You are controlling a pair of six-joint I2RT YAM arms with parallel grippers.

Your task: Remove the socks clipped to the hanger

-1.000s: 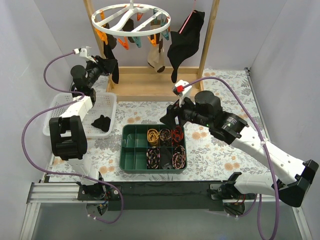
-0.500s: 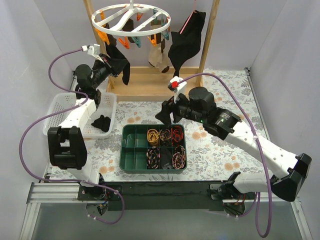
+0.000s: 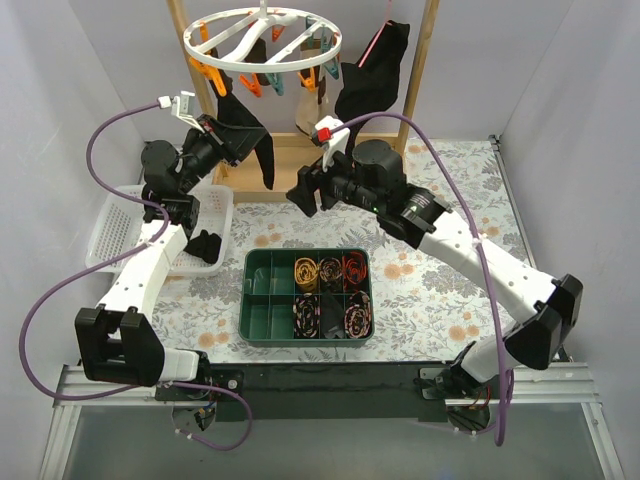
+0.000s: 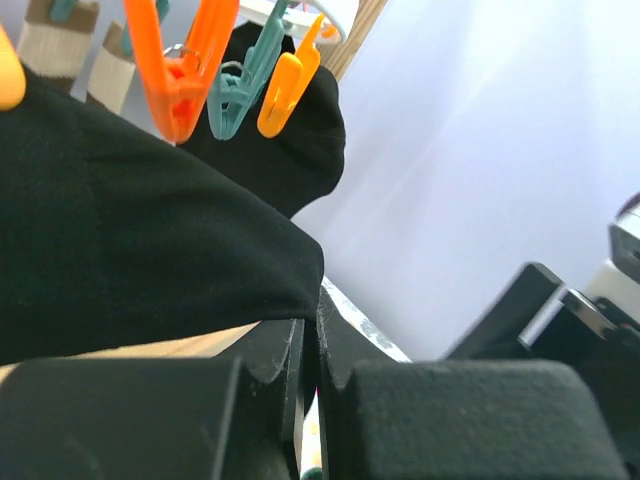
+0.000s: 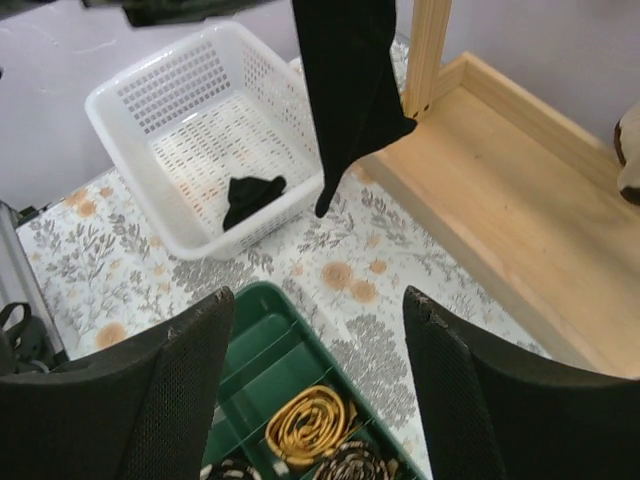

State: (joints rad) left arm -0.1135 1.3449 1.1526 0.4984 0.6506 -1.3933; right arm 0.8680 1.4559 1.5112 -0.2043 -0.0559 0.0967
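Observation:
The white ring hanger (image 3: pixel 262 40) with orange and teal pegs (image 4: pixel 185 62) hangs at the top of the wooden frame. My left gripper (image 3: pixel 222 135) is shut on a black sock (image 3: pixel 255 145) just below the ring's left side. In the left wrist view the jaws (image 4: pixel 310 335) pinch that sock (image 4: pixel 140 250); I cannot tell if a peg still holds it. It dangles in the right wrist view (image 5: pixel 350 90). Another black sock (image 4: pixel 295 150) and tan socks (image 3: pixel 310 112) hang from the pegs. My right gripper (image 3: pixel 303 192) is open and empty (image 5: pixel 315 300), right of the held sock.
A white basket (image 3: pixel 120 215) at the left holds one black sock (image 3: pixel 203 245). A green divided tray (image 3: pixel 262 300) with rolled sock bundles sits in the middle. A black garment with a pink strip (image 3: pixel 372 80) hangs on the right post. The wooden frame base (image 5: pixel 520 200) lies behind.
My left gripper has moved right and up with the black sock, stretching it out. My right arm has swung back and left, up toward the hanger.

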